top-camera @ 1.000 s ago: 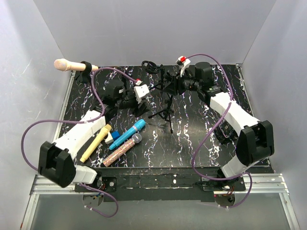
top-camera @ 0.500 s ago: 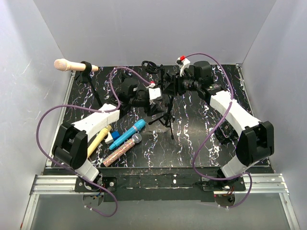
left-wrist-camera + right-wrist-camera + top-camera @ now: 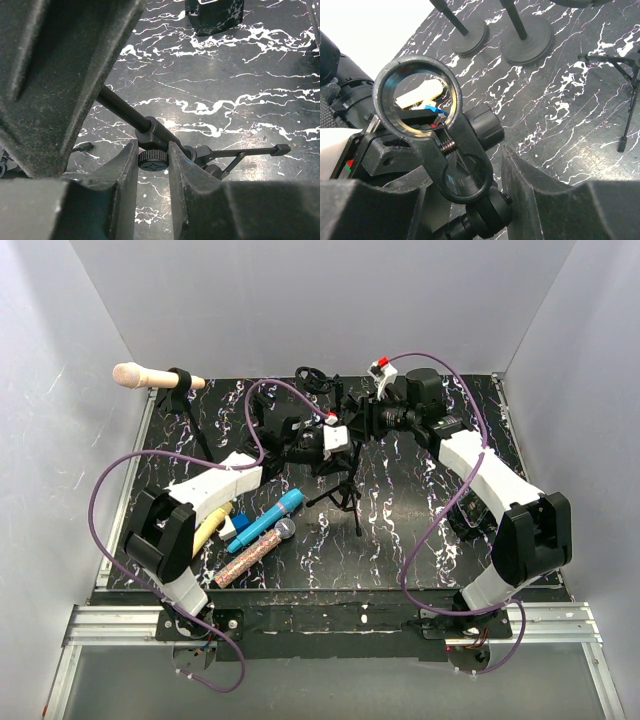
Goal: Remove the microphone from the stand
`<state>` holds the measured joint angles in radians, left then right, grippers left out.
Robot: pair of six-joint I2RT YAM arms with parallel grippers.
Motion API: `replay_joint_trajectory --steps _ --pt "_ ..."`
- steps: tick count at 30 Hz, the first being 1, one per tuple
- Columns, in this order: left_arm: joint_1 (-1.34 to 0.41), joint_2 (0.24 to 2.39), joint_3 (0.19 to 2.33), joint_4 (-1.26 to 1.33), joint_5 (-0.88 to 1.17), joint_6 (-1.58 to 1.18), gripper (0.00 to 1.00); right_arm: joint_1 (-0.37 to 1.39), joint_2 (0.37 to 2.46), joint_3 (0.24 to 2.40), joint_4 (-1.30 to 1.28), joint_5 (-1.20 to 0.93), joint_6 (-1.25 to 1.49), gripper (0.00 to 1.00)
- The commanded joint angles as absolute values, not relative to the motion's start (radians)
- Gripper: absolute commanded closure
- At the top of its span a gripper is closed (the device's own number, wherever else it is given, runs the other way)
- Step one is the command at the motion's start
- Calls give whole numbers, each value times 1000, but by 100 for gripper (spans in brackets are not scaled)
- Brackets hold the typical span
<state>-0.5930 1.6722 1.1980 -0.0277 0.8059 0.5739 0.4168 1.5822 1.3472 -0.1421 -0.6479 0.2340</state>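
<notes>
A beige microphone (image 3: 135, 374) lies level in the black clip (image 3: 178, 379) of a stand at the back left, with neither gripper near it. In the middle stands a black tripod stand (image 3: 346, 492). My left gripper (image 3: 334, 444) (image 3: 153, 156) is shut on that stand's ribbed knob (image 3: 153, 160), one finger on each side. My right gripper (image 3: 357, 420) (image 3: 467, 175) grips the swivel joint (image 3: 492, 212) under the tripod stand's ring clip (image 3: 417, 95), which holds nothing.
A yellow microphone (image 3: 205, 536), a blue one (image 3: 266, 519) and a glittery pink one (image 3: 255, 553) lie at the front left. Two round stand bases (image 3: 470, 37) (image 3: 527, 37) and thin tripod legs (image 3: 626, 100) show in the right wrist view. Grey walls close in three sides.
My left arm has swung right to the tripod stand, and its jaws have closed on the knob. The right arm has barely moved.
</notes>
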Motion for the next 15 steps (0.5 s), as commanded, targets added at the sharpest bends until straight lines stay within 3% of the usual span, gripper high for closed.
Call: replay_joint_trajectory --steps 1,4,8,15 --pt "-595 1672 1259 -21 770 506 88 414 1556 1333 -95 -681 264 99" --pt "-595 1674 1272 -11 718 381 100 414 1525 1312 -66 -693 241 99" --pt "-563 1703 1330 -14 724 93 100 417 1439 1227 -9 -713 164 99" --pt "-471 1879 1541 -97 1000 -319 100 448 1310 1071 47 -759 -80 99"
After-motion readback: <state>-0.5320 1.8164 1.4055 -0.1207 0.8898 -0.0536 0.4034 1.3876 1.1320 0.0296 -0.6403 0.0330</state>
